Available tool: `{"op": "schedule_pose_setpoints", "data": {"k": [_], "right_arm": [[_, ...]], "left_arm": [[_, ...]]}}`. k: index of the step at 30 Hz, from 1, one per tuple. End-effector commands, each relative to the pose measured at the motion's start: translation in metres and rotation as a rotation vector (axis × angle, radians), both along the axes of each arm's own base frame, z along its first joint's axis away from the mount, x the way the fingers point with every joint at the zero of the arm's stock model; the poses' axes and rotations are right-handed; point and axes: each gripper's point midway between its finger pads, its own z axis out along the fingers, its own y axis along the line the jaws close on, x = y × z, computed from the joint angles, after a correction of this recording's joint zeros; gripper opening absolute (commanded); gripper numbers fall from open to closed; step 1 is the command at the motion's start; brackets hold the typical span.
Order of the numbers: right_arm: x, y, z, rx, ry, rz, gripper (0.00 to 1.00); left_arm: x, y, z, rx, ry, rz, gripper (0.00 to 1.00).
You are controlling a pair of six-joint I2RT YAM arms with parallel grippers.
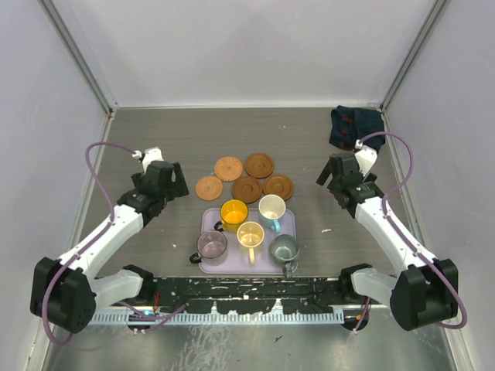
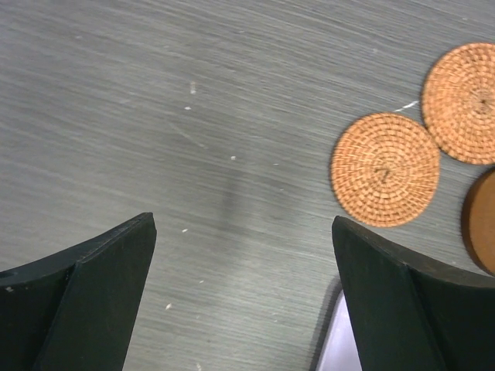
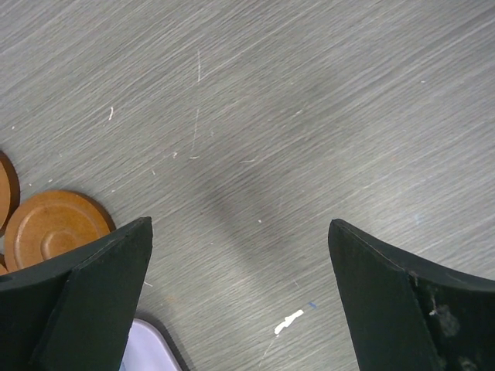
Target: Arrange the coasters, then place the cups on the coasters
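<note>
coasters (image 1: 246,188) clustered centrally, cups (image 1: 250,233) crowding tray (image 1: 290,224); open table (image 1: 155,139) either side

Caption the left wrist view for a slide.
Open left tool above grey table; two woven coasters and a dark coaster at frame right.

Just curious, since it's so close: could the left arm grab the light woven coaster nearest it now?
Probably yes. The left hand is open, the woven coaster lies flat just beside it, and only bare table separates them.

Grey wood-grain table (image 1: 170,139), plain white walls (image 1: 247,46)
</note>
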Motion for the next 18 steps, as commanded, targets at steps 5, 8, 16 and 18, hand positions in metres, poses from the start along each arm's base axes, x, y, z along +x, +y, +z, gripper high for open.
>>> {"op": "schedule_pose_setpoints", "data": {"k": [5, 8, 16, 18], "right_arm": [[0.046, 0.033, 0.016, 0.065, -0.062, 0.127, 0.89], [0.056, 0.045, 0.007, 0.072, -0.040, 0.162, 0.84], [0.074, 0.087, -0.008, 0.055, -0.001, 0.280, 0.49], [0.076, 0.098, -0.015, 0.054, 0.021, 0.311, 0.40]], "left_arm": [[0.048, -0.047, 0.010, -0.090, -0.063, -0.164, 0.98], [0.059, -0.059, -0.005, -0.102, -0.016, -0.191, 0.98], [0.073, -0.078, -0.022, -0.140, 0.037, -0.241, 0.98], [0.074, -0.082, -0.026, -0.147, 0.049, -0.253, 0.98]]}}
